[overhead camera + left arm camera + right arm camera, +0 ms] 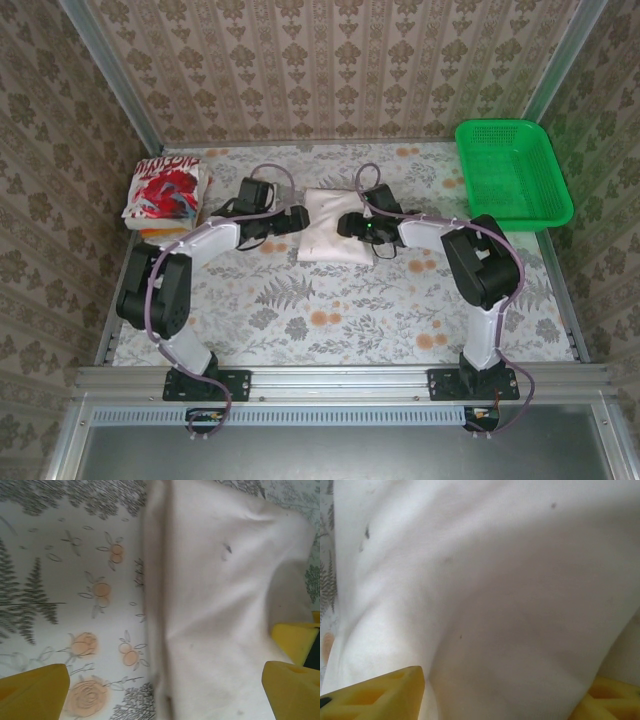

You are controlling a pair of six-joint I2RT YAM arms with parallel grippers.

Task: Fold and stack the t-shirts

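T-shirt (322,240), plain off-white, lies folded at the middle of the table (300,310), its long axis running 12 to 6 o'clock, a few dark specks on the cloth. At its 9 o'clock edge the left gripper (298,220) has its jaws wide, 1 finger over the table and 1 over cloth. From 3 o'clock the right gripper (347,226) sits on it, jaws apart, cloth filling the gap; whether it pinches I cannot tell. A printed t-shirt (165,188), its red lettering unreadable, tops a stack at 9 o'clock; a green basket (512,170) stands at 2 o'clock
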